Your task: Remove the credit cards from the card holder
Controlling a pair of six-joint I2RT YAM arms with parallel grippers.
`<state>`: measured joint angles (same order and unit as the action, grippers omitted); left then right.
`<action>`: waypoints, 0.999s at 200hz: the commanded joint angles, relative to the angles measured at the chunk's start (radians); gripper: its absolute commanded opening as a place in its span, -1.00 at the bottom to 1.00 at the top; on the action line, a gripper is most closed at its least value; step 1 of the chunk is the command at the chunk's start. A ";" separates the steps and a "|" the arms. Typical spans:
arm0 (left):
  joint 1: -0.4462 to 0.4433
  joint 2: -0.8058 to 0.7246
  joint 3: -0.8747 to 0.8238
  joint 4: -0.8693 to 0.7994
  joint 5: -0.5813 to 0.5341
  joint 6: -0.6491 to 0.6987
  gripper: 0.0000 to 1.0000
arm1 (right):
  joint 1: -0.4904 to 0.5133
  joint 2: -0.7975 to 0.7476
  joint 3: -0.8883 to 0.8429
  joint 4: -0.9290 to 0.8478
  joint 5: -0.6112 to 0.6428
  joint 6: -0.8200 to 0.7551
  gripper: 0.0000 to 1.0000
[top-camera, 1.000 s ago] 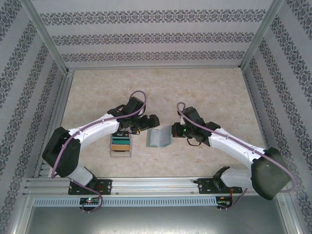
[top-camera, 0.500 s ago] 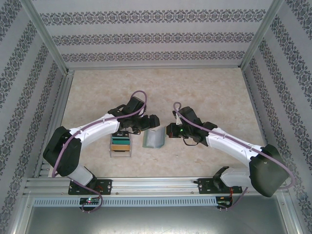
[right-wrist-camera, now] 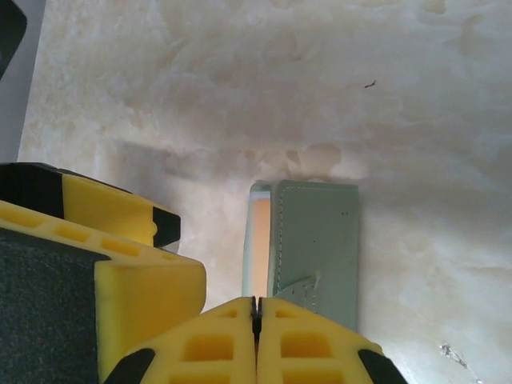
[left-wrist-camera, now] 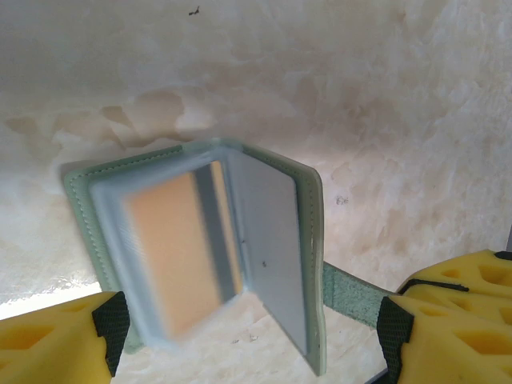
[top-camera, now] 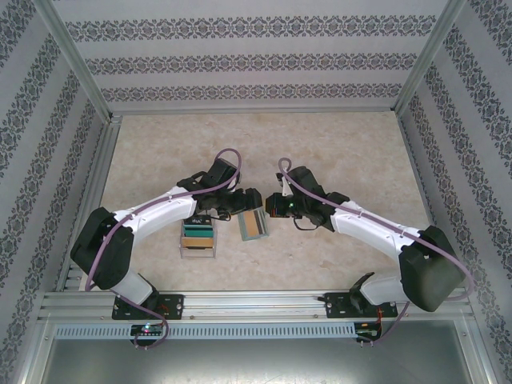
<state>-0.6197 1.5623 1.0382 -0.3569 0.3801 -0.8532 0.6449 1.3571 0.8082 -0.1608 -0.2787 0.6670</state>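
Card holder propped open mid-table, orange card tucked inside

From where I'm driving this, the card holder (top-camera: pixel 253 225) sits on the table (top-camera: pixel 320 152) between the two arms, its leaves spread like a book. An orange card (left-wrist-camera: pixel 180 256) is in a clear sleeve on one leaf, and the other leaf looks plain grey. The left hand (left-wrist-camera: pixel 250 334) is released, with a yellow finger on either side of the holder and its little tab running toward one of them. The right hand (right-wrist-camera: pixel 256 308) is clenched tight, tips right at the holder's edge, though I can't tell if it's actually pinching it. Just beside the holder, under the left arm, a clear tray (top-camera: pixel 198 251) holds staggered coloured cards (top-camera: pixel 198 232).
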 commanded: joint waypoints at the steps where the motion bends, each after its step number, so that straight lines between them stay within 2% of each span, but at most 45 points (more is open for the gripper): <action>1: 0.000 -0.034 -0.009 0.006 -0.019 0.002 0.66 | -0.013 -0.033 -0.038 -0.002 0.021 0.002 -1.00; 22: 0.000 -0.025 -0.009 0.010 -0.015 0.000 0.58 | -0.041 -0.073 -0.075 -0.032 0.052 -0.009 -1.00; 55: -0.003 -0.003 -0.022 0.038 0.000 -0.013 0.31 | -0.086 -0.121 -0.126 -0.099 0.126 -0.047 -0.97; 66: -0.003 0.005 -0.026 0.045 0.004 -0.017 0.15 | -0.094 -0.122 -0.139 -0.106 0.128 -0.060 -0.86; 72: -0.003 0.010 -0.028 0.048 0.005 -0.018 0.11 | -0.094 -0.121 -0.143 -0.106 0.128 -0.066 -0.75; 89: -0.005 0.026 -0.033 0.055 0.006 -0.014 0.00 | -0.094 -0.108 -0.147 -0.108 0.124 -0.073 -0.65; 96: -0.006 0.034 -0.034 0.059 0.008 -0.015 -0.02 | -0.095 -0.100 -0.146 -0.106 0.122 -0.074 -0.50; 109: -0.010 0.050 -0.036 0.072 0.019 -0.015 -0.22 | -0.092 -0.088 -0.141 -0.105 0.119 -0.072 -0.40; 119: -0.014 0.061 -0.032 0.075 0.020 -0.014 -0.23 | -0.087 -0.080 -0.135 -0.106 0.118 -0.071 -0.28; 130: -0.017 0.072 -0.026 0.073 0.018 -0.013 -0.24 | -0.078 -0.077 -0.124 -0.121 0.131 -0.071 0.00; 145: -0.017 0.077 -0.023 0.070 0.012 -0.012 -0.24 | -0.062 -0.082 -0.096 -0.179 0.208 -0.063 0.24; 176: -0.018 0.075 -0.026 0.048 -0.005 0.003 -0.24 | -0.038 -0.134 -0.027 -0.352 0.445 -0.033 0.41; 190: -0.017 0.072 -0.024 0.035 -0.022 0.006 -0.26 | -0.035 -0.174 -0.029 -0.333 0.419 -0.049 0.38; 200: -0.018 0.072 -0.023 0.027 -0.034 0.012 -0.36 | -0.035 -0.194 -0.038 -0.297 0.356 -0.053 0.31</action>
<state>-0.6289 1.6394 1.0206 -0.3096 0.3828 -0.8673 0.6003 1.2282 0.7486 -0.4305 0.0475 0.6189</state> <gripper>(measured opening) 0.362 0.684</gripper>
